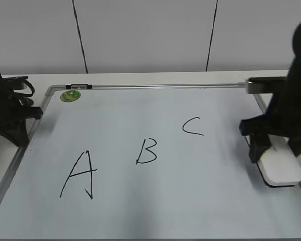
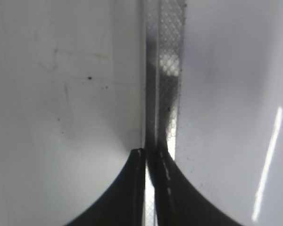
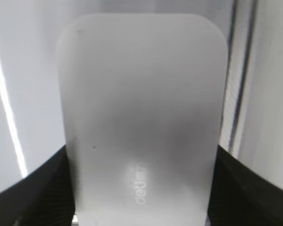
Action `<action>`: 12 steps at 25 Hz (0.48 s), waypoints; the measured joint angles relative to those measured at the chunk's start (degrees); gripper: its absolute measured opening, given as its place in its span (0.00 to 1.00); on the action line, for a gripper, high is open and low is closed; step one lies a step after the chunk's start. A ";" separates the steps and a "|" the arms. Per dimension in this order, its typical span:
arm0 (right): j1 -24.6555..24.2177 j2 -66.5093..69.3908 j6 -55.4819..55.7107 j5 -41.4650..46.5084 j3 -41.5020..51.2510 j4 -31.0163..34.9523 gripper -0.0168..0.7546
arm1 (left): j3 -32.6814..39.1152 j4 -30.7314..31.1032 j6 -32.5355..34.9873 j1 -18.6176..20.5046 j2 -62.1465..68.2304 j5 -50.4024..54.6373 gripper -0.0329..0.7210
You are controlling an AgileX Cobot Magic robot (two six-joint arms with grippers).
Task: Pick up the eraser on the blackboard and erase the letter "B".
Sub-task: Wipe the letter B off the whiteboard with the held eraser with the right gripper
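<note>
Right gripper [image 3: 141, 188] straddles the eraser [image 3: 141, 117], dark fingers [image 3: 33, 188] flanking both long sides of the white block; they have closed on it, so the eraser is gripped. Grey lettering shows low on the eraser's top. In the exterior view the eraser [image 1: 280, 167] is held up at the blackboard's right edge, thin dark underside clear of the surface, w/ the right gripper [image 1: 271, 145] directly above it. Blackboard [image 1: 155, 211] lies flat, pale and glossy, silver-grey frame all round. Letter "B" [image 1: 146, 151] sits near board centre, intact, well apart from the eraser. Curved "C" [image 1: 193, 126] lies between B and eraser, up and to the right of B; larger "A" [image 1: 80, 174] is left of B. Round green magnet [image 1: 70, 95] rests in the top-left corner. Left gripper [image 2: 149, 155] has its fingers drawn together, holding nothing, tips over the board's left frame strip [image 2: 162, 70]; exterior view puts the left gripper [image 1: 15, 131] at the board's left edge.
</note>
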 joint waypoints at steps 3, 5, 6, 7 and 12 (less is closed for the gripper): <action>3.69 4.70 0.01 4.26 -7.98 0.00 0.70 | 0.00 0.00 0.00 0.00 0.00 0.00 0.07; 5.46 7.85 -0.12 6.62 -12.92 0.00 0.70 | 0.00 0.00 0.00 0.00 0.00 0.00 0.07; 6.05 9.11 -0.12 7.41 -15.15 0.00 0.70 | 0.00 0.00 0.00 0.00 0.00 0.00 0.07; 6.68 10.58 -0.12 8.10 -18.18 0.00 0.70 | 0.00 0.00 0.00 0.00 0.00 0.00 0.07; 9.43 17.31 -0.12 8.82 -29.04 0.00 0.70 | 0.00 0.00 0.00 0.00 0.00 0.00 0.07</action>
